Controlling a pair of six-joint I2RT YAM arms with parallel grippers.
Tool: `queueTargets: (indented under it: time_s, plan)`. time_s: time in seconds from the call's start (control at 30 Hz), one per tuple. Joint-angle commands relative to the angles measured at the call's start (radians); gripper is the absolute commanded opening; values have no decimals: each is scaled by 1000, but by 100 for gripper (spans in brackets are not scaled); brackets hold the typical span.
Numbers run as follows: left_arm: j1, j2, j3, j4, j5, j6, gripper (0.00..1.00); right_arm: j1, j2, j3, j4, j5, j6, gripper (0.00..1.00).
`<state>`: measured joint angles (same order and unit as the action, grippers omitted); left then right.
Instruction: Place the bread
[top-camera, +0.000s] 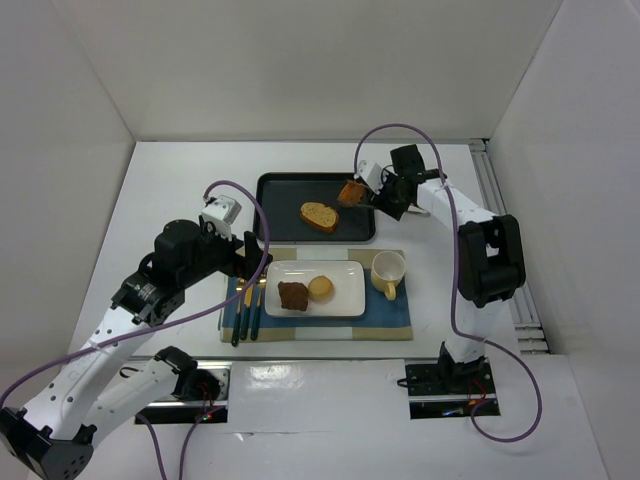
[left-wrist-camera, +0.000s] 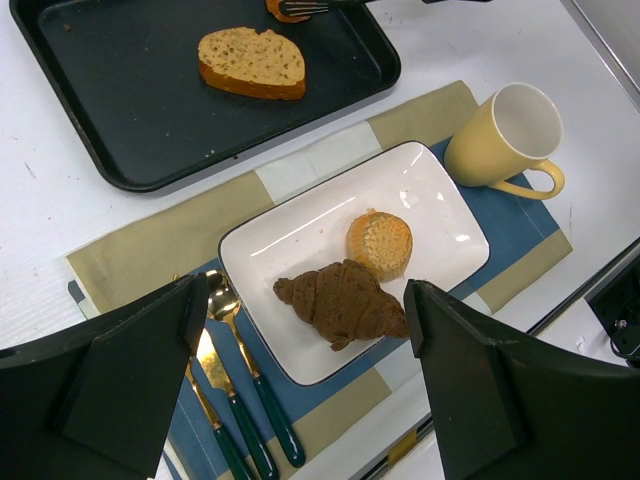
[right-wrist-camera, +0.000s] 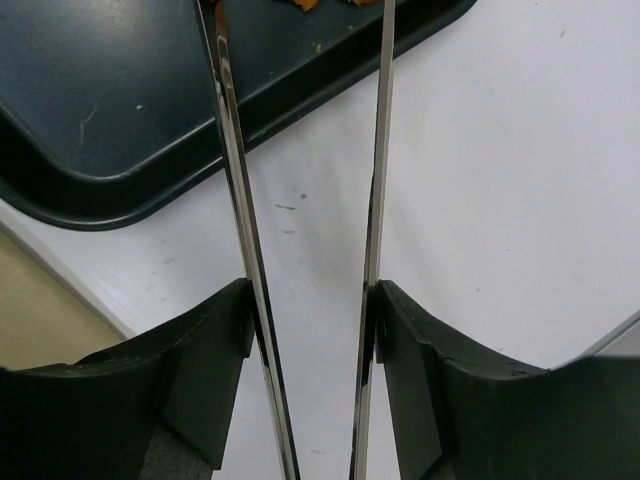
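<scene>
Bread (top-camera: 350, 191) pinched at the tips of tongs (right-wrist-camera: 232, 150), straight ahead of right pincer (right-wrist-camera: 312, 300), above tray (top-camera: 290, 195). Right pincer clenched on tongs, nearer. Plate (top-camera: 345, 292) well apart, under left pincer (left-wrist-camera: 305, 290), released.

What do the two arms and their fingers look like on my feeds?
Both are white links with bulky black joints: left arm, right arm. A purple cable loops along each: left cable, right cable. The left fingers and right fingers are matte black, broad and wedge-shaped. No markings are readable.
</scene>
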<state>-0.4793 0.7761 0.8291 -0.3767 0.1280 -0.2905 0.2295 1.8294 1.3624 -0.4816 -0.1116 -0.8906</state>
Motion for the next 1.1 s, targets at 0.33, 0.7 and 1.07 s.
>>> queueTargets:
  time_s: [0.33,0.7,1.07]
  plan:
    - [-2,-15,7,27,12,7,98,11,82,178,-156,50,-47,24]
    - [-2,-15,7,27,12,7,98,11,-57,178,-175,-51,-16,2]
    - [-2,-15,7,27,12,7,98,31,-323,64,-376,-226,-16,3]
